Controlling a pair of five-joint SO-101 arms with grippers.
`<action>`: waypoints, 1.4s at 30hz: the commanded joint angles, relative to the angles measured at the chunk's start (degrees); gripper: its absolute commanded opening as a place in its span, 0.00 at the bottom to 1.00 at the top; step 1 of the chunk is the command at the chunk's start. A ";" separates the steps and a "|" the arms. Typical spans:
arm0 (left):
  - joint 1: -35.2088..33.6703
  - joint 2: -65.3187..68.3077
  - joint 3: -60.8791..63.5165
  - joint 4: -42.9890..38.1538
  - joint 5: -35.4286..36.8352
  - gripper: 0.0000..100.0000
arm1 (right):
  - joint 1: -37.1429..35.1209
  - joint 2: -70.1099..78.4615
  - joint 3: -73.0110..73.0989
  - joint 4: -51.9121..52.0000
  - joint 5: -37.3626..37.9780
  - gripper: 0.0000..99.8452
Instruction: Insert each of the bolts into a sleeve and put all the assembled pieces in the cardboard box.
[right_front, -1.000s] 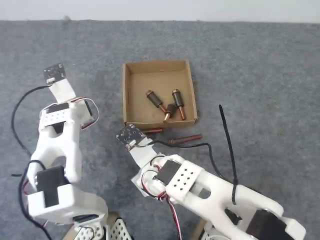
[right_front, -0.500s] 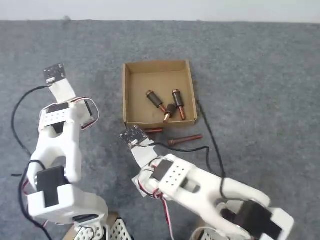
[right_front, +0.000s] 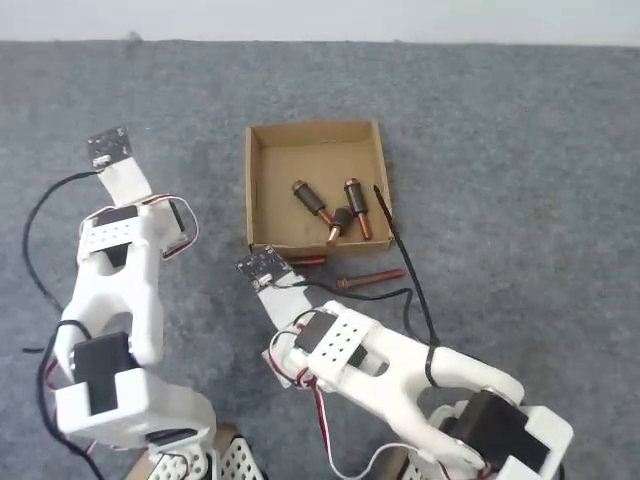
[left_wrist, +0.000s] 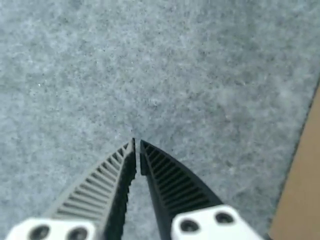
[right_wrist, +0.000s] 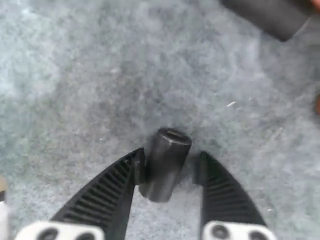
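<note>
The cardboard box (right_front: 249, 190) stands at mid table and holds three assembled pieces (right_front: 330, 210). Two copper bolts lie on the carpet just in front of it, one longer (right_front: 372, 279) and one by the box wall (right_front: 305, 261). In the right wrist view my right gripper (right_wrist: 171, 152) is open low over the carpet, with a black sleeve (right_wrist: 165, 167) lying between its fingers; one finger (right_wrist: 131, 170) touches it. A second black sleeve (right_wrist: 265, 17) lies farther off. My left gripper (left_wrist: 136, 142) is shut on nothing above bare carpet, left of the box edge (left_wrist: 300, 190).
Grey carpet covers the table. The left arm (right_front: 115, 260) stands at the left, the right arm (right_front: 380, 360) at the front middle. A black cable (right_front: 405, 270) loops from the right arm past the box's right front corner.
The right arm's rear links swung left and its black cable shifted toward the box. Its wrist stayed almost in place in front of the box. The left arm has not moved.
</note>
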 joint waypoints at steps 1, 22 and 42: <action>-0.18 -0.53 -3.21 -0.53 -0.35 0.01 | 1.54 -0.13 -2.46 0.57 3.78 0.01; 0.00 -0.53 -3.12 -0.53 -0.35 0.01 | 37.14 -16.04 -5.19 16.84 11.60 0.01; 1.32 -0.53 -2.86 1.85 -0.26 0.01 | 60.44 -15.96 1.49 0.57 16.26 0.01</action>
